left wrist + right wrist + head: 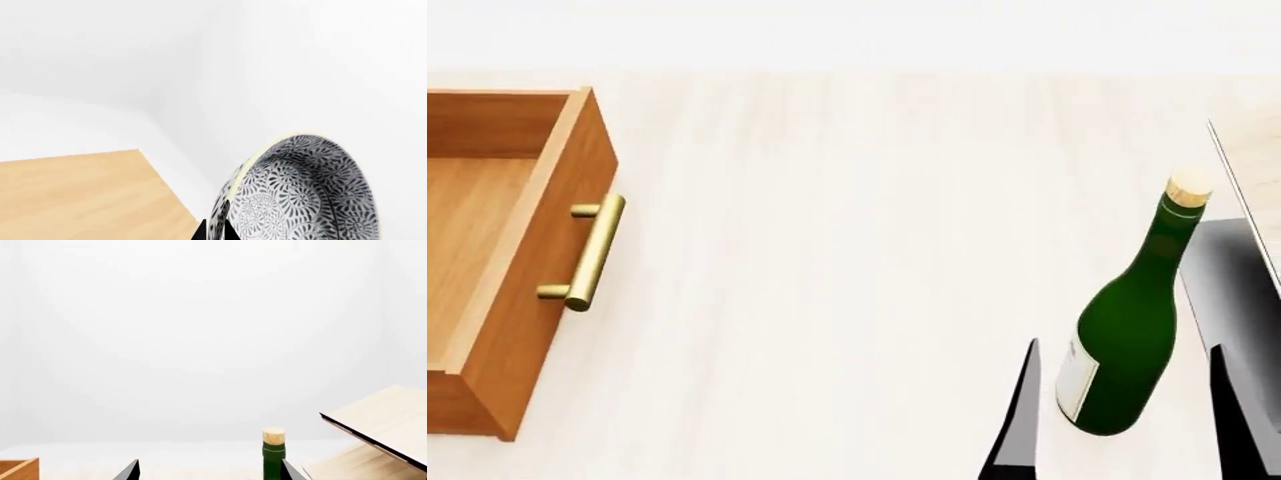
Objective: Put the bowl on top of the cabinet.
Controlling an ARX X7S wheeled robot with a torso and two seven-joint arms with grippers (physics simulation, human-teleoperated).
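Bowl [303,192] fills the left wrist camera's near field, tipped on its side so that its patterned inside faces the camera, its rim edge-on beside the dark fingertips of the left gripper [215,231]. Those tips meet on the rim and pinch it. A flat orange-brown wooden surface [87,197] lies beside the bowl and apart from it, against white walls.

From the head camera, going from largest to smallest: the pale table [854,250] spans the view; the cabinet [521,260] sits at nine o'clock with an open box drawer and a brass bar handle [593,252] facing three o'clock; a pale rack [1244,200] on a dark grey base shows at three o'clock; a green bottle [1128,335] with a cork stands upright at four o'clock. The right gripper [1128,430] hangs low at five o'clock, its two dark fingers spread wide on either side of the bottle without touching it.
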